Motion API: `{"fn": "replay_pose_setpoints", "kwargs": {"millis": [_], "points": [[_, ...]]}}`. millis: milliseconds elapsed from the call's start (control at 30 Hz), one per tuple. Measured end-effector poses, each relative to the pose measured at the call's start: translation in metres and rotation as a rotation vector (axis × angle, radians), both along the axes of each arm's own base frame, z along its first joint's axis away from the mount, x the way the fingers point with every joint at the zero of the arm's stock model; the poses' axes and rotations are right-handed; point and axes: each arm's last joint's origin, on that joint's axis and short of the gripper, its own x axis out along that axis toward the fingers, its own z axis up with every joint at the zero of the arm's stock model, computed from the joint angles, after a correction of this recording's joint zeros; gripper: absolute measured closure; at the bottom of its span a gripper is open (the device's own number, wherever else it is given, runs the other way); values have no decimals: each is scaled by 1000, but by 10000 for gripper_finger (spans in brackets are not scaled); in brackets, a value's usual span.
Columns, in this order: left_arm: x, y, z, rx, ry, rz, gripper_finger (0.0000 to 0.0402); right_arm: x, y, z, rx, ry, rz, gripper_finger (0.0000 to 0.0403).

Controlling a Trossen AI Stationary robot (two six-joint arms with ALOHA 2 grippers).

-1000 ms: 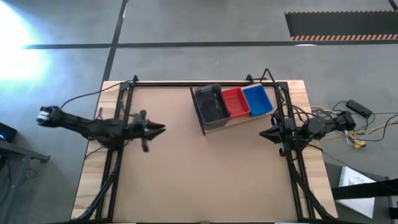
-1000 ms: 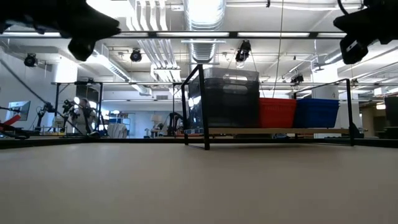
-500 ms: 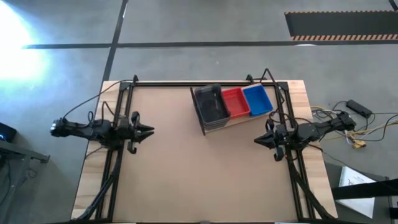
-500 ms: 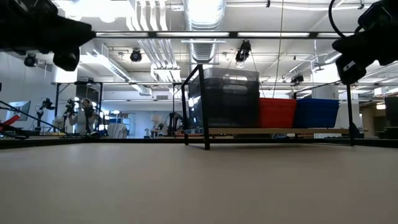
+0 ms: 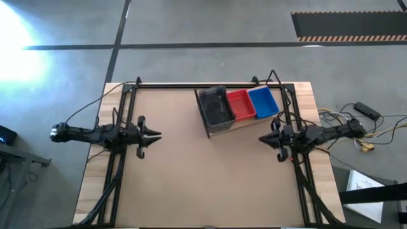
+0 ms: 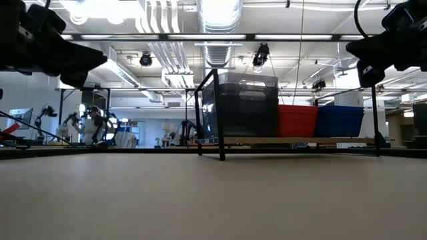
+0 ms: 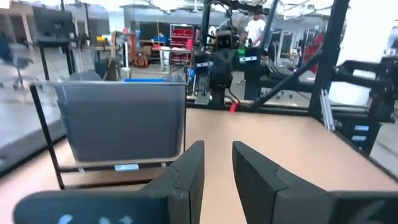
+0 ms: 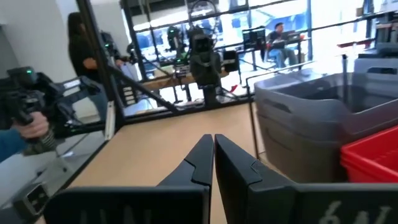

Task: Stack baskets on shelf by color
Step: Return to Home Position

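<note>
The shelf [image 5: 245, 122], a light board on a black wire frame, stands at the table's far right. On it, side by side, are a dark grey basket stack [image 5: 215, 108] [image 6: 247, 107], a red one [image 5: 240, 105] [image 6: 297, 120] and a blue one [image 5: 262, 102] [image 6: 340, 120]. The grey stack is the tallest. My left gripper [image 5: 157, 135] [image 7: 217, 165] hovers at the table's left, pointing right across the table, fingers a little apart, holding nothing. My right gripper [image 5: 261, 138] [image 8: 213, 152] hovers just near of the shelf's right end, shut and empty.
Black frame rails [image 5: 124, 127] run along the table's left and right sides under both arms. Bare brown tabletop [image 5: 210, 178] lies between the grippers and toward the near edge. People stand in the room beyond the table [image 8: 78, 37] [image 7: 255, 25]. Cables [image 5: 362, 133] lie off the right edge.
My left arm has drawn back toward the table's left edge and dropped lower, ending level and pointing right. My right gripper has sunk a little and edged toward the table's middle. The baskets and shelf have stayed put.
</note>
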Motion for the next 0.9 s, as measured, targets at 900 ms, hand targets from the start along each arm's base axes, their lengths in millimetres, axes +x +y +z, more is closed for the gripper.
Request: {"fn": "replay_pose_setpoints", "kwargs": {"millis": [900], "points": [[15,0,-25,112,288,14,334,2,-20,-1,-102,4,-46,394]]}}
